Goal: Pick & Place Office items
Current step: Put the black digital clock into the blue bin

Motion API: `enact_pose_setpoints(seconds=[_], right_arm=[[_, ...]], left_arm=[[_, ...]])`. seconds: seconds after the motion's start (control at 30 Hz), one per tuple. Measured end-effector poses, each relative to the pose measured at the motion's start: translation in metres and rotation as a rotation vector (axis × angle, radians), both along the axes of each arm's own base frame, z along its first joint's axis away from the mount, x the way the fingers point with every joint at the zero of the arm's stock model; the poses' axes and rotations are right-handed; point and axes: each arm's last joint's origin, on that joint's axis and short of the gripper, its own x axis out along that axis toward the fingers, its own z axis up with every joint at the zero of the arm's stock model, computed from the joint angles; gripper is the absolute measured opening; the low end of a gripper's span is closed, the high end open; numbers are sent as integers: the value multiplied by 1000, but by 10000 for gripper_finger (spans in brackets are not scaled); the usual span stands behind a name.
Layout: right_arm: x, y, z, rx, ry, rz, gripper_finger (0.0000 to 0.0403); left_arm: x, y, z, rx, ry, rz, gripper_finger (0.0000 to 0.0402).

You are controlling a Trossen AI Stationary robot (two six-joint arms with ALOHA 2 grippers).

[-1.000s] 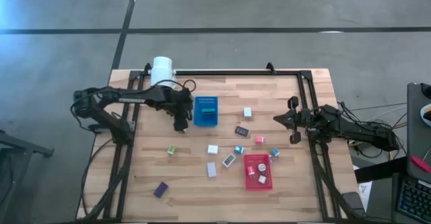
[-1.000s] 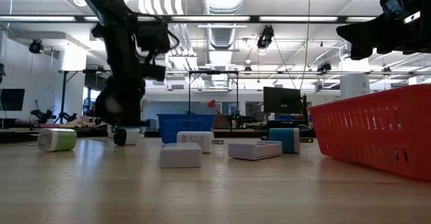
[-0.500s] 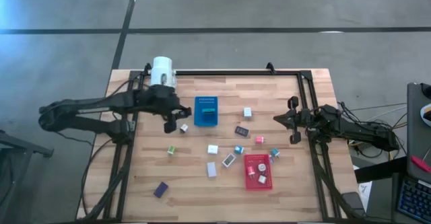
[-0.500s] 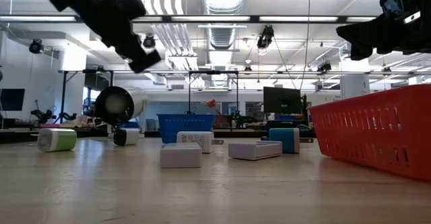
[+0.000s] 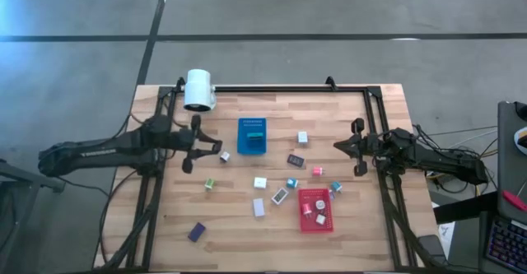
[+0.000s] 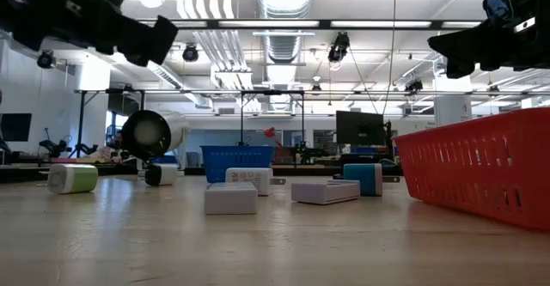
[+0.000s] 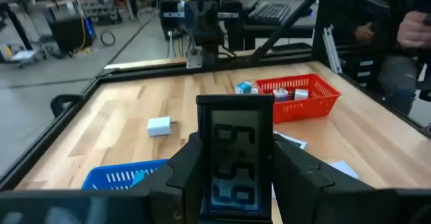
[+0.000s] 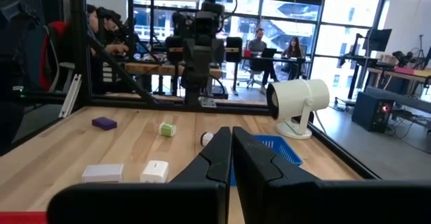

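Observation:
My left gripper [image 5: 191,145] hangs above the table's left part, left of the blue tray [image 5: 252,136], and is shut on a black flat piece with a digit display [image 7: 234,157]. My right gripper [image 5: 339,145] waits shut at the table's right side, fingers together [image 8: 231,150]. Office items lie on the wood: a white block [image 5: 303,137], a black piece [image 5: 296,160], a pink one [image 5: 318,171], teal ones [image 5: 291,183], a green one [image 5: 209,184], a purple one [image 5: 196,232]. The red tray [image 5: 315,210] holds several pieces. My left gripper pinches the black display piece by its two long side edges [image 7: 202,157] between the two fingers [image 7: 185,167]. The fingers lie nearly level and point toward the table's right side. The piece is lifted clear of the table, its display facing back toward the wrist.
A white cylindrical device [image 5: 198,89] stands at the far left corner. A small black-and-white piece [image 5: 223,155] lies just right of my left gripper. A black frame rail [image 5: 288,87] runs around the table. Bare wood shows at the near left.
My left gripper has drawn back from beside the blue tray toward the table's left edge and risen. It has tipped from pointing down to nearly level. The small black-and-white piece by the tray has stayed on the table.

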Motion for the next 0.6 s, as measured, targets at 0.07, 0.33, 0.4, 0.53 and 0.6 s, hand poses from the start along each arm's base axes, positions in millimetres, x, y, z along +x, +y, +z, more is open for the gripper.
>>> enact_pose_setpoints(seconds=[0.07, 0.33, 0.4, 0.53, 0.6], right_arm=[[0, 0, 0, -1, -1, 0, 8], [0, 0, 0, -2, 3, -11, 8], [0, 0, 0, -1, 2, -11, 8], [0, 0, 0, 1, 1, -11, 8], [0, 0, 0, 1, 1, -11, 8]], left_arm=[[-7, -2, -6, 4, -23, 1, 136], [-24, -3, -21, -126, -181, 163, 136], [-27, -4, -28, -103, -184, 162, 136], [-31, -5, -41, -80, -212, 154, 136], [-32, -6, -44, -77, -222, 128, 136]])
